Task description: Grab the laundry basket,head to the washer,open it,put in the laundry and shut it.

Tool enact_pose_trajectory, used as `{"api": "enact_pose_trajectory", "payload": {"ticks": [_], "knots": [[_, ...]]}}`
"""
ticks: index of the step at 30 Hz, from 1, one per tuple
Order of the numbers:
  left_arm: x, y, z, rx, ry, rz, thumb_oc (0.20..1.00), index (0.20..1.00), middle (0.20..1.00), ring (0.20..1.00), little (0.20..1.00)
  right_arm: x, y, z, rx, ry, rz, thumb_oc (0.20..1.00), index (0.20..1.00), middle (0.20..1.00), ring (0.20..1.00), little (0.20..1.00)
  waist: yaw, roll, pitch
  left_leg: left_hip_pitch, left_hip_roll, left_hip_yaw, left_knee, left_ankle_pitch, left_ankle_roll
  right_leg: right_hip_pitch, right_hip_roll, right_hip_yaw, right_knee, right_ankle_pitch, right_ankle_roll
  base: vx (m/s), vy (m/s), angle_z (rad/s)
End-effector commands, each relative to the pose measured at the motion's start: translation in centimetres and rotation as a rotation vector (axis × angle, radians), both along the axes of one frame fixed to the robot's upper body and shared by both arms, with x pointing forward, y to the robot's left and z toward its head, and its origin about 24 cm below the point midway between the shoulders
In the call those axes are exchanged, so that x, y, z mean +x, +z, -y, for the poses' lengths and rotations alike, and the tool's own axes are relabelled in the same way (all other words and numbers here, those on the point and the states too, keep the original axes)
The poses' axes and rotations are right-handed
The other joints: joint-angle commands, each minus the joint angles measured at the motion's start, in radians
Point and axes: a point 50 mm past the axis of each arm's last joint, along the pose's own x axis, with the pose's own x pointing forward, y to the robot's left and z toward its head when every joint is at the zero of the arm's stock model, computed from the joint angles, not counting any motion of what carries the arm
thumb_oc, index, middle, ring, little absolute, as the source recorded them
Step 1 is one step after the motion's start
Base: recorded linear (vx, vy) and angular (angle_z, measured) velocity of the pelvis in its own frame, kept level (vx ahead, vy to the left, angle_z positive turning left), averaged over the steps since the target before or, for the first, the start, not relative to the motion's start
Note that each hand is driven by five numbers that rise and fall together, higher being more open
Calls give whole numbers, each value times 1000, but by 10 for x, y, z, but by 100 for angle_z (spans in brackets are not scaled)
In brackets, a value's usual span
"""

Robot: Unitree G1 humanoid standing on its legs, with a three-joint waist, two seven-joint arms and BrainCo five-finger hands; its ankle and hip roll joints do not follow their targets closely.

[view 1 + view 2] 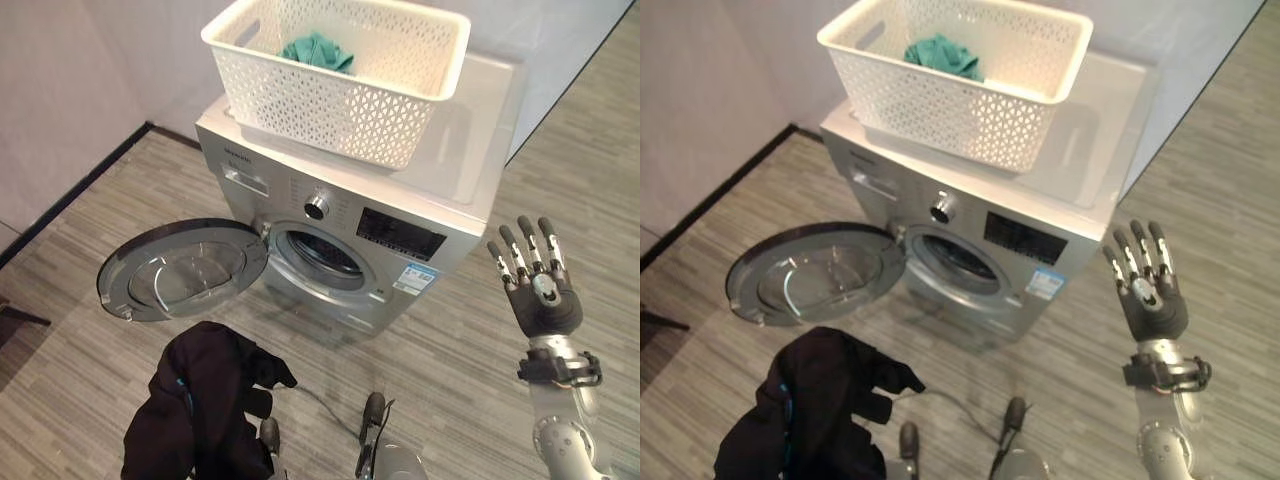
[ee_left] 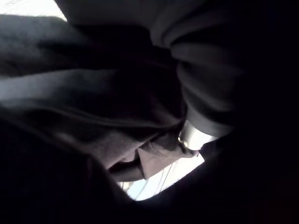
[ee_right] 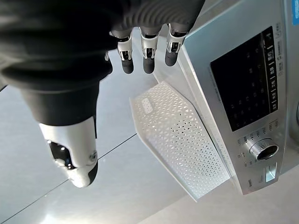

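A white lattice laundry basket [image 1: 330,100] stands on top of the silver front-loading washer [image 1: 480,130], and a teal cloth [image 1: 318,50] lies inside it. The washer's round door [image 1: 180,268] is swung wide open to the left, so the dark drum opening [image 1: 322,256] is exposed. A black garment [image 1: 200,410] hangs low in front of the door, draped over my left hand, which is buried in the cloth [image 2: 117,107]. To the right of the washer my right hand [image 1: 545,295] is raised, open, palm up and holding nothing; its fingers [image 3: 148,51] point past the basket [image 3: 180,140].
The washer stands against a pale wall panel at the back. A wall with a dark baseboard [image 1: 80,185] runs along the left. Grey wood floor [image 1: 470,330] lies in front of and to the right of the machine. A dark object [image 1: 15,315] pokes in at the left edge.
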Motion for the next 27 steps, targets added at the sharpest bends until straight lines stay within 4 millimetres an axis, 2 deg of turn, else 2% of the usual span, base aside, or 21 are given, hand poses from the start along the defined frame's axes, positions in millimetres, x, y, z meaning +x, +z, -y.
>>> {"api": "enact_pose_trajectory", "payload": {"ticks": [1, 7, 10, 13, 15, 16, 21, 22, 23, 25, 26, 27], "knots": [[18, 39, 1, -4, -52, 209, 200, 200, 200, 200, 200, 5, 36, 2, 35, -79, 218, 1000, 1000, 1000, 1000, 1000, 15, -32, 39, 16, 31, 18, 4, -74, 2, 81, -104, 1, 63, -174, 80, -57, -5, 1], [30, 37, 13, -2, -101, 208, 200, 200, 200, 200, 200, 12, 51, -9, 81, -64, 291, 1000, 1000, 1000, 1000, 1000, 12, -33, 79, -28, 31, 21, 9, -67, 2, 37, -105, 11, 64, -165, 80, -39, -4, 0], [47, 36, 22, 18, -99, 208, 200, 200, 200, 200, 200, 16, 61, -19, 102, -47, 331, 1000, 1000, 1000, 1000, 1000, 0, -45, 104, -80, 32, 22, 12, -57, 2, -14, -106, 26, 62, -153, 78, -44, -5, -1], [53, 33, 24, 0, -74, 193, 200, 200, 200, 200, 200, 19, 61, -23, 122, -48, 332, 1000, 1000, 1000, 1000, 1000, -2, -53, 112, -97, 33, 23, 14, -55, 1, -32, -108, 31, 61, -148, 76, -27, -1, -1], [61, 26, 27, -25, -43, 160, 200, 200, 200, 200, 200, 27, 49, -24, 171, -74, 263, 1000, 1000, 1000, 1000, 1000, -9, -64, 123, -122, 33, 26, 25, -55, 1, -50, -108, 35, 57, -140, 74, -32, 5, -3], [61, 26, 27, -25, -43, 161, 200, 200, 200, 200, 200, 27, 49, -24, 171, -74, 264, 1000, 1000, 1000, 1000, 1000, -9, -65, 122, -123, 33, 26, 26, -55, 1, -51, -108, 35, 58, -140, 74, -20, 12, -4], [71, 19, 28, -30, -13, 128, 200, 200, 200, 200, 200, 28, -13, -4, 221, -252, -19, 1000, 1000, 1000, 1000, 1000, -30, -83, 145, -176, 26, 21, 66, -68, 3, -83, -115, 39, 59, -127, 77, -38, 11, -2], [71, 19, 28, -30, -13, 128, 200, 200, 200, 200, 200, 28, -13, -4, 221, -252, -19, 1000, 1000, 1000, 1000, 1000, -30, -83, 145, -178, 26, 21, 67, -69, 3, -85, -115, 39, 60, -127, 77, -85, 16, 0], [77, 23, 26, -11, 1, 146, 200, 200, 200, 200, 200, 26, -48, 5, 194, -335, -184, 1000, 1000, 1000, 1000, 1000, -36, -90, 161, -211, 19, 21, 103, -78, 4, -101, -122, 39, 65, -121, 77, -102, 29, 2], [84, 28, 24, -6, 34, 164, 200, 200, 200, 200, 200, 22, -77, 15, 250, -419, -309, 1000, 1000, 1000, 1000, 1000, -41, -91, 172, -226, 22, 16, 139, -113, 0, -110, -119, 46, 78, -135, 86, -60, 38, 6], [85, 28, 24, -5, 33, 167, 200, 200, 200, 200, 200, 22, -76, 15, 251, -419, -306, 1000, 1000, 1000, 1000, 1000, -43, -96, 176, -239, 17, 23, 144, -96, 7, -121, -126, 41, 77, -120, 78, -13, 90, 0], [89, 28, 17, -1, 79, 169, 200, 200, 200, 200, 200, 2, -111, 31, 264, -541, -455, 1000, 1000, 1000, 1000, 1000, -54, -107, 187, -253, 23, 23, 203, -148, 8, -124, -121, 54, 96, -134, 90, -55, 77, -7]]}}
